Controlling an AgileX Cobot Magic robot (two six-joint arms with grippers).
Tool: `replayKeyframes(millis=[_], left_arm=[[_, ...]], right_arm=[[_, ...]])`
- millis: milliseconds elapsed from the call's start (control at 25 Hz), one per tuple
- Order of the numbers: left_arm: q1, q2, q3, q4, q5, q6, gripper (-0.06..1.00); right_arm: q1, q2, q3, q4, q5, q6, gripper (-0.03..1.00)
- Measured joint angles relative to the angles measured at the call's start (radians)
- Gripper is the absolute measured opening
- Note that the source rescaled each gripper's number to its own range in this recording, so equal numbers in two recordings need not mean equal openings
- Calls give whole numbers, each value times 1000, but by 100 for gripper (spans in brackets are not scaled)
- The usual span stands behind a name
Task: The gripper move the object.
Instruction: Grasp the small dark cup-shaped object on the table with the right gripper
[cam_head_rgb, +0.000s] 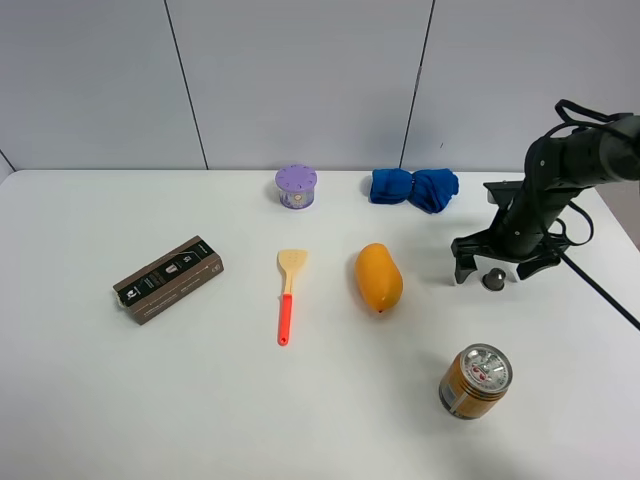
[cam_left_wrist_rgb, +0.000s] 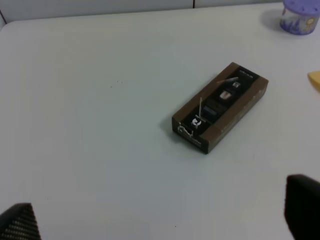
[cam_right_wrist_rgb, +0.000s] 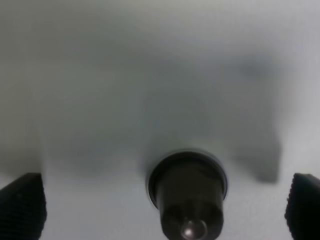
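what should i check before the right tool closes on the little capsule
1. The capsule sits centred between the fingers of the right tool: ok.
2. The tool is open, fingers clear of the capsule on both sides: ok.
3. Fingertips low enough to catch it: ok.
4. The gold can and the mango lie apart from the tool: ok.
5. The left tool is out of the way, open, over by the dark box: ok.

capsule (cam_right_wrist_rgb: 187, 200) blurred — cropped, purple container (cam_left_wrist_rgb: 300, 17) clipped
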Motion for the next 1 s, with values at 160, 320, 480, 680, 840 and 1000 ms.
replayKeyframes(millis=[160, 320, 480, 680, 840, 1000], left_arm=[[0, 0, 0, 0, 0, 0, 100], [0, 0, 0, 0, 0, 0, 100], [0, 0, 0, 0, 0, 0, 100], [0, 0, 0, 0, 0, 0, 100], [0, 0, 0, 0, 0, 0, 100], [0, 0, 0, 0, 0, 0, 100]], right_arm=[[0, 21, 0, 6, 14, 17, 94], [0, 29, 0, 6, 13, 18, 91], [0, 29, 0, 6, 13, 19, 69], [0, 29, 0, 6, 13, 19, 21], [0, 29, 0, 7, 14, 20, 0], [0, 29, -2, 7, 26, 22, 0]])
